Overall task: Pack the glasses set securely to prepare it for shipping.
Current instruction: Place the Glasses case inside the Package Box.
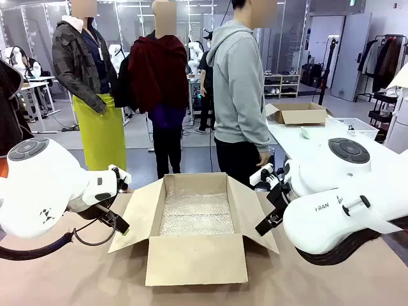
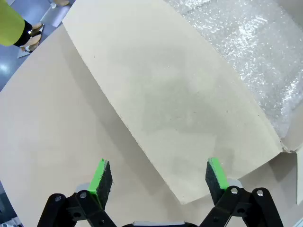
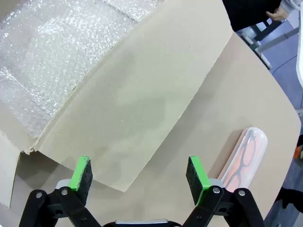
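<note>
One pale pink case of the glasses set lies on the tan table, clear lid up with a pair of glasses inside, just right of my right gripper's fingers. My right gripper is open and hangs over the box's right flap with nothing between its green pads. On the other side, my left gripper is open over the left flap, holding nothing. In the front view the brown box stands open between my left gripper and my right gripper, and bubble wrap lines its floor.
A person in a grey hoodie stands at the far side of the table, turned sideways. Behind on the right, a white table carries another cardboard box and a white basket. Bare tan tabletop lies outside both flaps.
</note>
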{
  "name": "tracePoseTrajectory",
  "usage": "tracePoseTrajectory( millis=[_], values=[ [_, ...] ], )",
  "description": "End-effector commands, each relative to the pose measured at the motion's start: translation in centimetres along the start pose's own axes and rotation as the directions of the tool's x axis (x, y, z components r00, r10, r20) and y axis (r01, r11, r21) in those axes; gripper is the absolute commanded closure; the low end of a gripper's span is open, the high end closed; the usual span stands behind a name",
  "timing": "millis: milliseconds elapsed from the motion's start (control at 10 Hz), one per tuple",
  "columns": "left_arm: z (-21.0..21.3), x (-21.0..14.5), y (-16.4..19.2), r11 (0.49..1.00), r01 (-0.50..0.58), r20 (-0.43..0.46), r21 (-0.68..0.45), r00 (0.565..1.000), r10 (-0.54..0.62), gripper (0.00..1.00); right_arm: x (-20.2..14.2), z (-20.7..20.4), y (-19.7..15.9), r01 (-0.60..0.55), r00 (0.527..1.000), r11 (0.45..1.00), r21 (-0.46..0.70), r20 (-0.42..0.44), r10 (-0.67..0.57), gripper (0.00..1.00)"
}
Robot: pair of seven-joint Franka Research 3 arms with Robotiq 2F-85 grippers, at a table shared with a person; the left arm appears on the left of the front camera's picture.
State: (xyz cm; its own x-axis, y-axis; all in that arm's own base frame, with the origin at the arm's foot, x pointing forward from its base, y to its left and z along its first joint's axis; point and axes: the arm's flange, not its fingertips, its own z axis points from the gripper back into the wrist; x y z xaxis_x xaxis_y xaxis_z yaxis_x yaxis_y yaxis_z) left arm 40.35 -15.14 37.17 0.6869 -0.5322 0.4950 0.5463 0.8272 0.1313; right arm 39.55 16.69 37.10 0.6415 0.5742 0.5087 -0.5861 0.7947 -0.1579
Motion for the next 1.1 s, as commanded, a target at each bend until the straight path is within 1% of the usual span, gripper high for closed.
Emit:
tracePoseTrajectory(
  millis=[0, 900, 1000],
  values=[
    [0.0, 0.0, 0.0, 1.000, 0.000, 0.000, 0.000, 1.000, 0.000, 0.00, 0.0, 0.0, 0.0, 0.000, 1.000, 1.000, 0.000, 0.000, 0.000, 0.00],
    [0.0, 0.0, -0.1, 1.000, 0.002, 0.000, -0.001, 1.000, -0.002, 0.00, 0.0, 0.0, 0.0, -0.001, 1.000, 1.000, -0.001, 0.000, 0.001, 0.00],
    [2.9, 1.2, 0.5, 1.000, 0.009, 0.016, -0.007, 1.000, -0.009, 0.00, 0.1, 1.6, -0.6, 0.011, 1.000, 0.999, -0.035, -0.003, -0.011, 0.00]
  ],
)
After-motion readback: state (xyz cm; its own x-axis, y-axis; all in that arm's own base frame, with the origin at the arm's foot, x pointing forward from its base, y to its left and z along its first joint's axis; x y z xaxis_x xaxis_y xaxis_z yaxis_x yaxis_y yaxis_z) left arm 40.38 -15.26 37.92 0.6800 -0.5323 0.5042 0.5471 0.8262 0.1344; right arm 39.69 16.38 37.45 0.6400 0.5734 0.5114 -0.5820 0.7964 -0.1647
